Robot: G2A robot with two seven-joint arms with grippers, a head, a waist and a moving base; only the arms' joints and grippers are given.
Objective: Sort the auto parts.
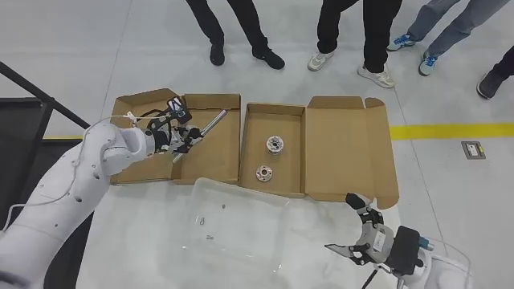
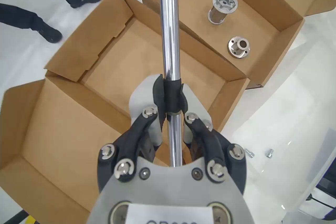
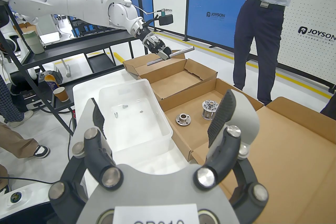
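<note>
My left gripper (image 1: 186, 138) is shut on a long shiny metal rod (image 2: 170, 15), held above the left cardboard box (image 1: 210, 160). From the right wrist the same rod (image 3: 172, 55) hangs over that box (image 3: 173, 80). The right cardboard box (image 1: 285, 116) holds a ribbed metal cylinder (image 1: 275, 144) and a flanged hub (image 1: 264, 173). Both parts also appear as the cylinder (image 2: 222, 6) and hub (image 2: 238, 47). My right gripper (image 1: 353, 226) is open near the table's front right corner, with nothing between its fingers (image 3: 221, 117).
A clear plastic bin (image 1: 233, 217) sits in front of the boxes with a few small bolts (image 3: 116, 113) inside. Box flaps (image 1: 345, 148) lie open to the right. Several people stand on the floor beyond the boxes. A black shelf rack (image 3: 78, 46) stands to the left.
</note>
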